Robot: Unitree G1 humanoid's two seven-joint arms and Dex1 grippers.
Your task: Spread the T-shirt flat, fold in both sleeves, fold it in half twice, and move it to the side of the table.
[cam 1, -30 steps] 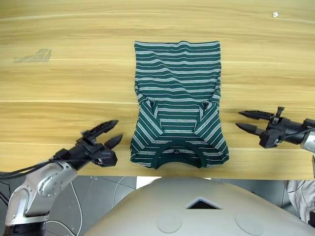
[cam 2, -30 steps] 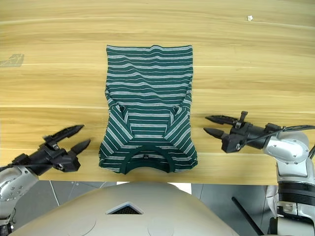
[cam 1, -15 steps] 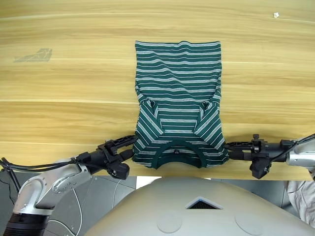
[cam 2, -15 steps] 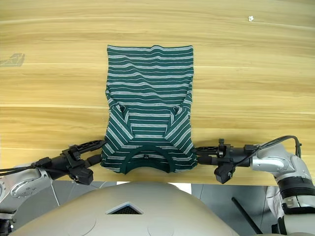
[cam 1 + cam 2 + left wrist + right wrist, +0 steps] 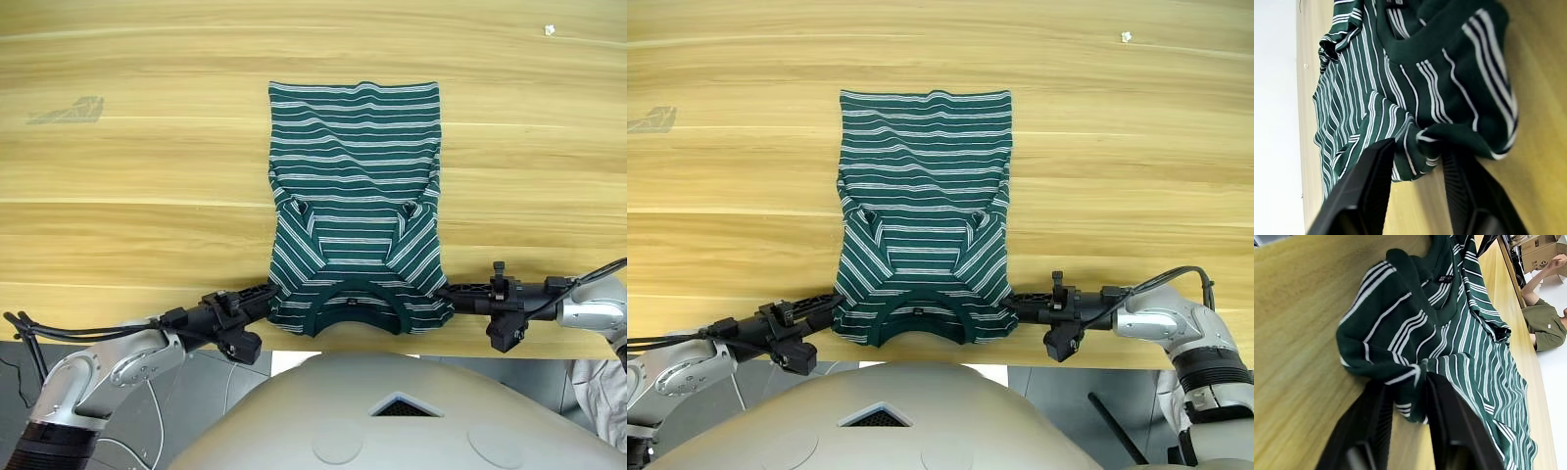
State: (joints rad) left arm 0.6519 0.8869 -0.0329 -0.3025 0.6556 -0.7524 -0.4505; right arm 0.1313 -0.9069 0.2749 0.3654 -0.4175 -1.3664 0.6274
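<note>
The dark green T-shirt (image 5: pixel 355 196) with white stripes lies flat on the wooden table (image 5: pixel 137 225), both sleeves folded in and its collar toward the front edge. My left gripper (image 5: pixel 266 292) is at the near left shoulder corner, lying low along the table's front edge. In the left wrist view a bunched fold of the T-shirt (image 5: pixel 1400 73) sits between the two fingers of that gripper (image 5: pixel 1420 147), which is shut on it. My right gripper (image 5: pixel 443 290) is at the near right shoulder corner, and in the right wrist view the gripper (image 5: pixel 1404 382) is shut on the T-shirt's (image 5: pixel 1459 333) shoulder corner.
Bare wood stretches wide on both sides of the shirt and beyond it. A faint grey mark (image 5: pixel 67 111) lies far left, and a small white scrap (image 5: pixel 549 29) far right at the back. The table's front edge runs just under both grippers.
Both grippers came from beside the shirt, open, down to its near shoulder corners. In the last half second they slid slightly inward and their fingers drew together on the fabric.
</note>
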